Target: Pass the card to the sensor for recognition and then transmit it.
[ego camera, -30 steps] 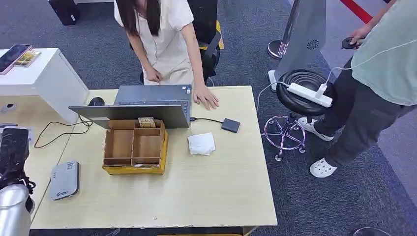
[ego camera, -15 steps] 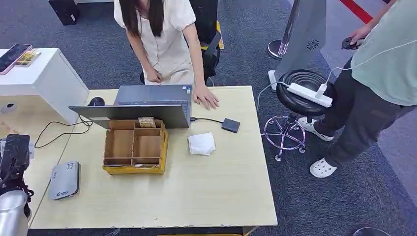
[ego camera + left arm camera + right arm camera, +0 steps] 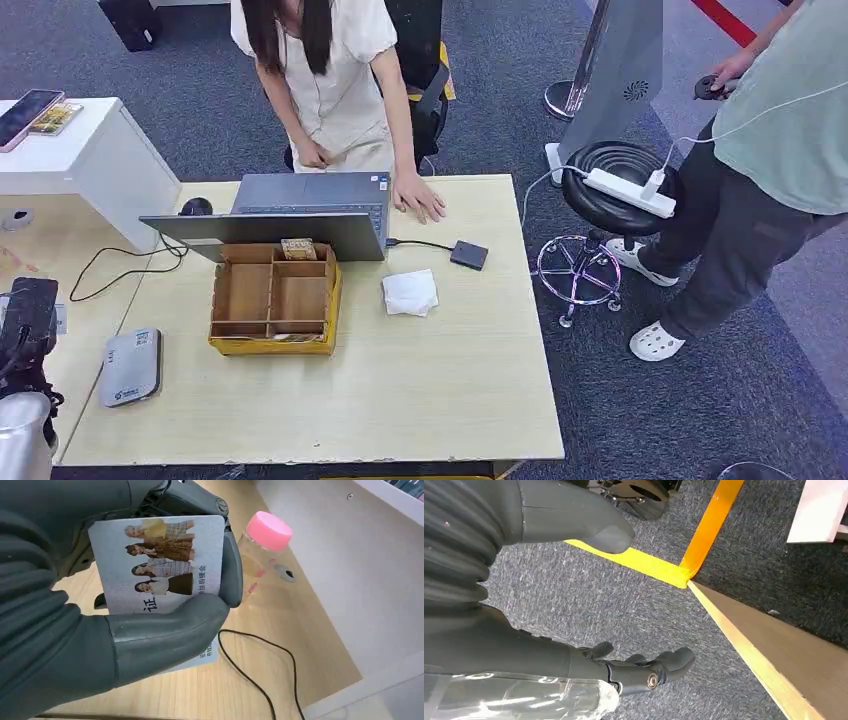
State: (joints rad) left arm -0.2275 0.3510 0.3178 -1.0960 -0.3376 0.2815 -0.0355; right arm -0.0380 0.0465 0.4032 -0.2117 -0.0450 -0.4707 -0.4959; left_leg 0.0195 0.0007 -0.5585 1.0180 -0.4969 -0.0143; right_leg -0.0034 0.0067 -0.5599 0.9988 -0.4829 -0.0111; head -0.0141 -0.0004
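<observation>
My left hand (image 3: 150,635) pinches a white card (image 3: 160,560), printed with small pictures of people, between thumb and fingers. In the head view my left hand (image 3: 27,318) hangs at the far left edge, over the side table and just left of the grey card sensor (image 3: 130,366), which lies flat on the near left of the wooden table (image 3: 430,390). My right hand (image 3: 574,660) hangs over grey carpet, fingers apart and holding nothing.
A wooden organiser (image 3: 272,297) and a laptop (image 3: 300,215) stand mid-table, with a white cloth (image 3: 410,292) and a small dark box (image 3: 469,254) to their right. A person's hand (image 3: 420,200) presses on the far edge. A pink-capped bottle (image 3: 260,550) and a black cable (image 3: 260,680) are near my left hand. A second person (image 3: 780,150) stands at the right by a stool (image 3: 620,185).
My left hand has drawn back toward the near edge at the far left of the head view. The person behind the laptop shifted slightly.
</observation>
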